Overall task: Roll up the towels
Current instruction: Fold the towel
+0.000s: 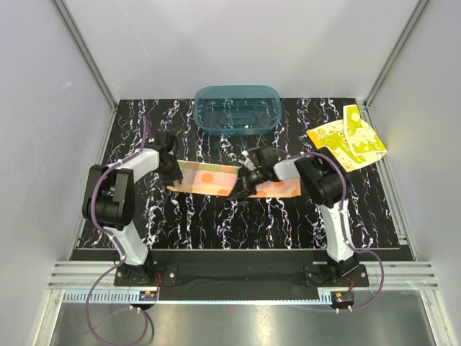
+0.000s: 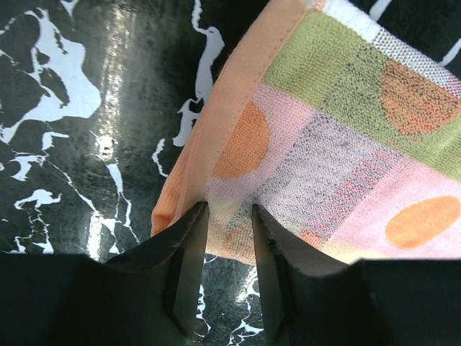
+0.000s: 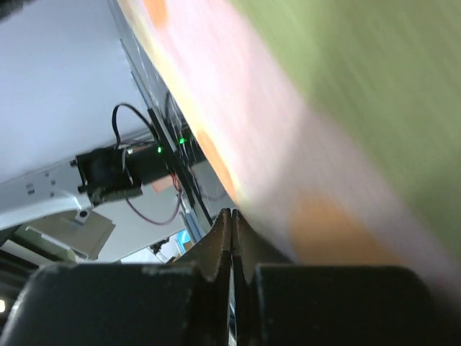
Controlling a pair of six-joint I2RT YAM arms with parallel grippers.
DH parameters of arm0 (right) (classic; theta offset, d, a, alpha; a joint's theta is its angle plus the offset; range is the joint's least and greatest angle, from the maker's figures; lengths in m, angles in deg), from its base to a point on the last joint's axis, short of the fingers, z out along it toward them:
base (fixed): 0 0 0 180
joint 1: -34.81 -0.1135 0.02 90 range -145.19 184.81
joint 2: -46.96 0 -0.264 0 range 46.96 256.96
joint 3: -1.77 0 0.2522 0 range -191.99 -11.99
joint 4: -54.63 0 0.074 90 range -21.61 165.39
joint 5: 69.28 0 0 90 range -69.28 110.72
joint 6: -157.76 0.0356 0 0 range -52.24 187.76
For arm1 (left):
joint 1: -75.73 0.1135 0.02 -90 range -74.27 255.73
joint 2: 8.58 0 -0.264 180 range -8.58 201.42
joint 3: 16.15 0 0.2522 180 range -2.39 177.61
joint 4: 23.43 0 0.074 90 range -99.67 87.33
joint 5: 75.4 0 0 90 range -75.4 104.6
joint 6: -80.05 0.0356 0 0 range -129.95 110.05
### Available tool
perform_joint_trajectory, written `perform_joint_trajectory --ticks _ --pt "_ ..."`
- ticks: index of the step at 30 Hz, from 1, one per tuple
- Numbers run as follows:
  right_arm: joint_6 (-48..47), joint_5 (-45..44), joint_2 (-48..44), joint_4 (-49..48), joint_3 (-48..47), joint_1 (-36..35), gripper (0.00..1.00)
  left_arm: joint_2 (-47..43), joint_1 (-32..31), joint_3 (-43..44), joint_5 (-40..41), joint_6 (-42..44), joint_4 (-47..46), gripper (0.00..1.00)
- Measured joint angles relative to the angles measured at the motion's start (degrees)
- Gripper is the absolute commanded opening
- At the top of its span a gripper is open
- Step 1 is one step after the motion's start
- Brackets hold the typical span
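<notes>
On the black table (image 1: 216,223), in front of the tub (image 1: 238,108), we saw the dotted towel (image 1: 209,176) lying flat, and the yellow towel (image 1: 346,144) far right. The left gripper (image 2: 229,209) straddled the dotted towel's corner, jaws apart; we couldn't tell if it pinched. The right gripper (image 3: 231,213) was pressed together.

Plain grey-white walls (image 1: 238,43) enclose a black, white-veined marble-look worktop (image 1: 202,223); aluminium rails (image 1: 72,277) run along its near edge.

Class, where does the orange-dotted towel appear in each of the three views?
Top view: dotted towel lies at the centre of the table.
Left wrist: it fills the upper right.
Right wrist: blurred, filling the right side.
Shared landmark: its orange dots.
</notes>
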Motion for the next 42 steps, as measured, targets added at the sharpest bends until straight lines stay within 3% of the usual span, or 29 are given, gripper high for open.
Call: perform_joint_trajectory --ticks 12,18,23,26,27,31,35,42 --pt "-5.07 2.38 -13.57 1.25 20.48 15.17 0.00 0.02 2.54 0.02 0.22 0.02 0.20 0.36" --pt "-6.69 -9.92 -21.22 13.51 22.69 18.56 0.00 0.02 2.73 0.20 0.22 0.00 0.57 0.36" --pt "-8.57 -27.06 -30.14 27.65 20.04 18.47 0.02 0.02 3.02 0.46 0.20 0.02 1.66 0.40" --pt "-9.84 -37.81 -35.65 34.93 16.13 18.47 0.20 0.02 3.37 0.85 -0.20 0.02 2.86 0.43" --pt "-10.05 -40.13 -37.27 36.44 15.19 18.49 0.41 0.02 3.43 1.14 -0.52 0.02 3.26 0.45" --pt "-10.60 -46.73 -45.13 41.27 13.11 18.58 0.78 -1.11 3.45 3.17 -3.13 0.22 5.27 0.51" --pt "-9.88 -46.38 -49.92 42.29 14.43 18.58 0.83 -5.16 3.45 5.75 -6.71 1.73 6.60 0.59" --pt "-6.75 -44.19 -49.33 39.17 21.84 18.58 0.81 -16.61 3.45 6.80 -10.21 6.08 8.09 0.62"
